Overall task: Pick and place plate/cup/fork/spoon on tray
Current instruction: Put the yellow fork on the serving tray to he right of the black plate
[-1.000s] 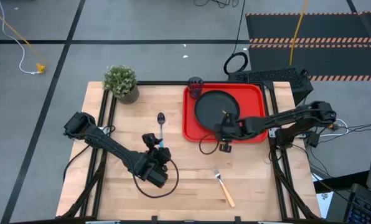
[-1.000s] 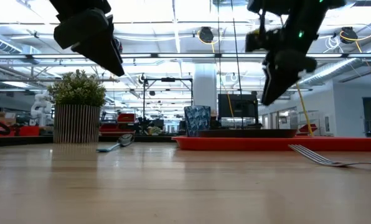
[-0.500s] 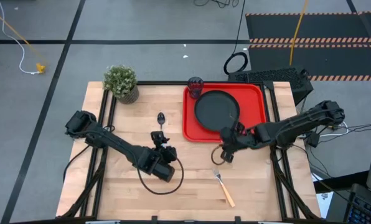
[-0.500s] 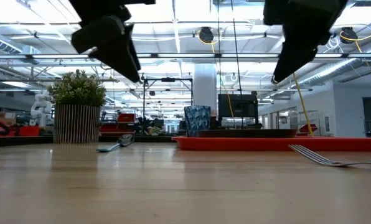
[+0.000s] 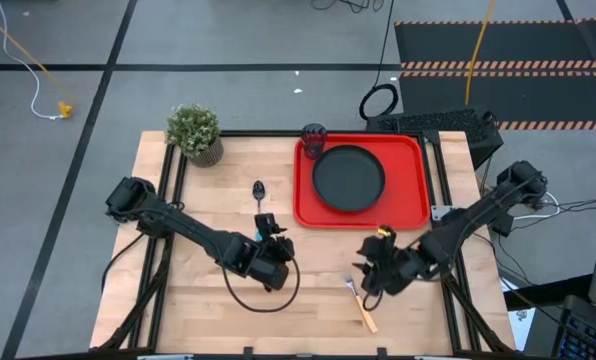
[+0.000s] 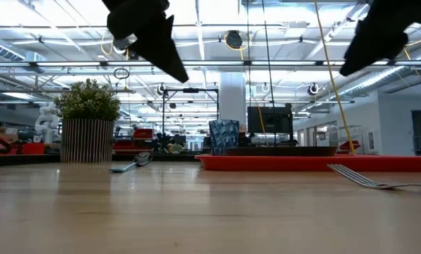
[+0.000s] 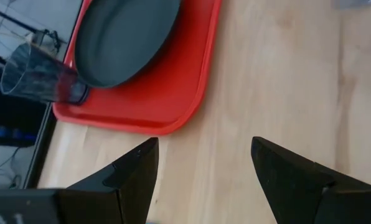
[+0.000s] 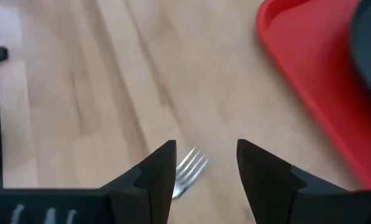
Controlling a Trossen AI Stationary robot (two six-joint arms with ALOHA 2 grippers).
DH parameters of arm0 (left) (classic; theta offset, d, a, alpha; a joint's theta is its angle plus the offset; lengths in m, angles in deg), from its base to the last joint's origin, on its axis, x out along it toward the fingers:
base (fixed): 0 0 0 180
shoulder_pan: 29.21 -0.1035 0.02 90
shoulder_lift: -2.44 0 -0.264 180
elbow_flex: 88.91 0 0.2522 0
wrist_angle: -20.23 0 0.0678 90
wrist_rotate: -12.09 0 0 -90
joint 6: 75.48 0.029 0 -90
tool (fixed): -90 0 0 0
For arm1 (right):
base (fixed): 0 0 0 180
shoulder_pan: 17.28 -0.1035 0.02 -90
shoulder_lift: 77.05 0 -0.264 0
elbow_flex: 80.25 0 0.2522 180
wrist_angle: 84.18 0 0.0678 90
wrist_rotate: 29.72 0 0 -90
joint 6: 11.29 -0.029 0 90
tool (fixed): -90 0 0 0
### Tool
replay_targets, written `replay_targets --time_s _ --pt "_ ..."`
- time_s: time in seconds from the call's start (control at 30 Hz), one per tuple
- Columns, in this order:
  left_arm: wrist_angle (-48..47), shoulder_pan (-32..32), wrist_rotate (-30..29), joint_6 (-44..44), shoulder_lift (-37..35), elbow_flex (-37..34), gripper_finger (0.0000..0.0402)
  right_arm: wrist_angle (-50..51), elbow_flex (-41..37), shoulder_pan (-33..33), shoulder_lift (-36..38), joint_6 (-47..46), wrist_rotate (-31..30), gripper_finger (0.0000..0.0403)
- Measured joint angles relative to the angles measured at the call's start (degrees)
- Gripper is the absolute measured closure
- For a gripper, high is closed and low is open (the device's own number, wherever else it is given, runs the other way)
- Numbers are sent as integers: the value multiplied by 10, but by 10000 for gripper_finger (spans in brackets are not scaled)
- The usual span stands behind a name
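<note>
The red tray (image 5: 410, 190) lies at the table's far right. On it rest the black plate (image 5: 349, 178) and, in its far left corner, the upright dark cup (image 5: 313, 137). The blue-handled spoon (image 5: 259, 194) lies on the wood left of the tray. The fork (image 5: 360, 302) lies flat near the table's front edge, tines toward the tray. My right gripper (image 5: 371, 277) hovers open over the fork's tines (image 8: 188, 168). My left gripper (image 5: 274, 238) hovers open and empty just nearer than the spoon, with the tray (image 7: 173, 93) ahead of it.
A potted green plant (image 5: 195, 132) stands at the table's far left corner. In the low view the fork (image 6: 366, 180) lies nearer than the tray's rim (image 6: 316, 162), and the spoon (image 6: 133, 164) lies beside the plant (image 6: 88, 120). Bare wood lies between the two grippers.
My right gripper has moved from the tray's near edge toward the table's near edge and now hangs over the fork's tines. My left gripper has moved a little toward the table's right edge. No tableware has moved.
</note>
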Motion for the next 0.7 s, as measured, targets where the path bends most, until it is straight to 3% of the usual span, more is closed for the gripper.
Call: replay_targets --time_s 0.43,0.7 --pt "138 11 18 32 0 0 144 -67 0 -96 -117 -105 -1 241" --pt "142 34 22 -12 0 0 144 -75 0 -116 -171 -298 -12 241"
